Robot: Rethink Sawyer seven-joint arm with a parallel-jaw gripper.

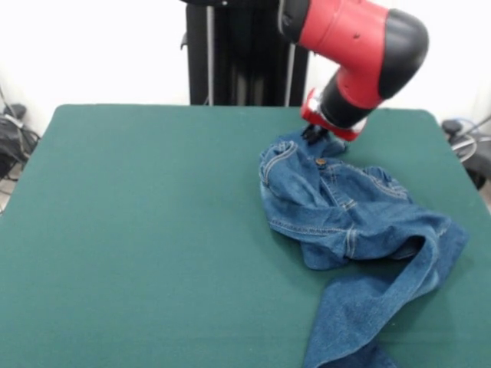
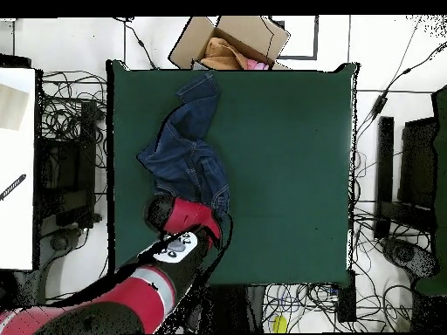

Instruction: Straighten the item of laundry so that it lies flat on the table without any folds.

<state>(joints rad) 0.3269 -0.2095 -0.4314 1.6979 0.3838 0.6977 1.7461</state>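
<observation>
- Resting at the waistband end of the crumpled jeans [image 1: 345, 215], the hand [image 1: 313, 133] is seen; finger state cannot be told.
- One leg is trailed away from the hand toward the counter [image 1: 138, 230] edge opposite the robot; that is the long axis.

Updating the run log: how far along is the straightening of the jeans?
Nothing looks finished: the jeans lie bunched and folded on the green table, one leg trailing to the near edge. In hand: the gripper is down at the waistband. Left: spreading both legs flat and removing the folds.

The red and black arm [image 1: 360, 54] reaches down, its hand [image 1: 313, 132] low.
</observation>
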